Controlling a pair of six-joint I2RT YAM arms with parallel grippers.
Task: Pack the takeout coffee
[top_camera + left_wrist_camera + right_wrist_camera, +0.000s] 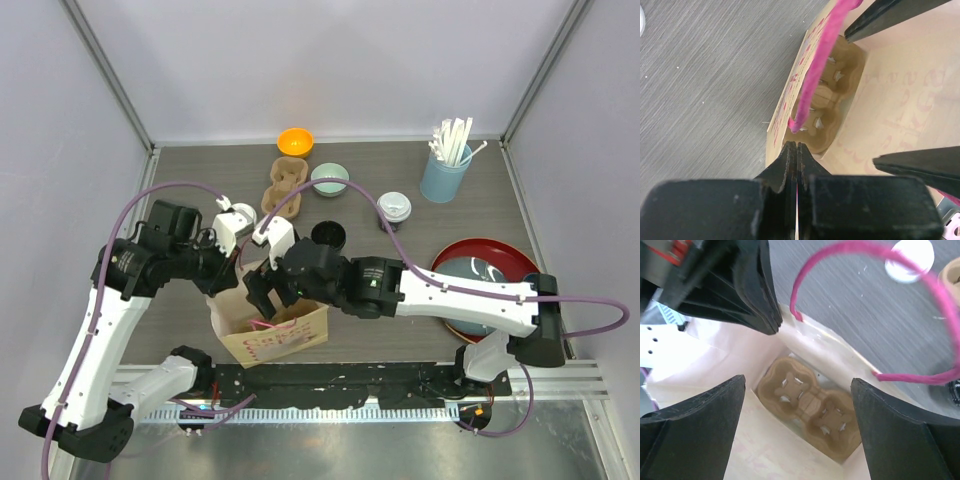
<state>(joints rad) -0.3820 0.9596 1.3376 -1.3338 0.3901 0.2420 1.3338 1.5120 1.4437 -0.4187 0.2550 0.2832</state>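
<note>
My left gripper [797, 145] is clenched on the paper bag [290, 335] rim, propping it open. My right gripper [797, 382] is released and empty above the cup carrier [810, 410] at the bag's bottom. The lidded coffee cup [394, 207] sits on the table, well apart. Step looks like carrier placing: right has just let go of it inside the bag.

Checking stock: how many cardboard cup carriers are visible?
2. One carrier lies on the table near the orange bowl; the other sits inside the paper bag. More could be nested unseen.

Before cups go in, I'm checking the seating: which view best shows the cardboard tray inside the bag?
Right wrist: looks straight down on the tray, both sockets visible. Left wrist shows it partly behind the pink handle. Top external: hidden inside the bag.
</note>
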